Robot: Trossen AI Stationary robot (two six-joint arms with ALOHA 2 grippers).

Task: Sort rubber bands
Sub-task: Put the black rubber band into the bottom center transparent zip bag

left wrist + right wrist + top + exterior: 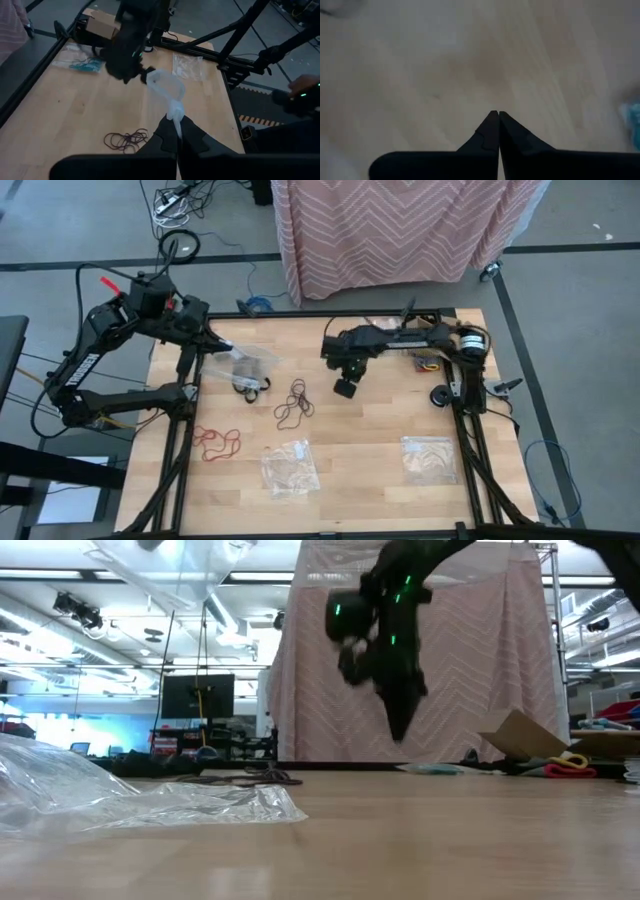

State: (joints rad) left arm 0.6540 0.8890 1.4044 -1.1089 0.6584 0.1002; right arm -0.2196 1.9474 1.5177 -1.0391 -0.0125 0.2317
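Observation:
My left gripper [222, 347] is shut on a clear plastic bag [165, 87], held up over the table's far left. Below the bag a black cluster of rubber bands [246, 386] shows. Dark brown rubber bands [294, 402] lie loose on the wood at mid-table, and red ones [217, 442] lie near the left edge. Teal bands [85, 65] lie at the far right. My right gripper [346, 388] hangs shut above bare wood right of the brown bands, pointing down [498, 114], with nothing in it. My left gripper pinches a bunched, narrow end of the clear bag [176, 119] between its two fingertips. The fingers slant downward from the table's left side. The bag stretches away from the tips with its wider, open part [167, 85] ahead of them, lifted off the table.
Two more clear bags lie flat near the front edge, one [290, 466] at the middle and one [428, 458] at the right. A black frame [470, 430] runs along both table sides. Small coloured items [428, 363] sit at the far right corner.

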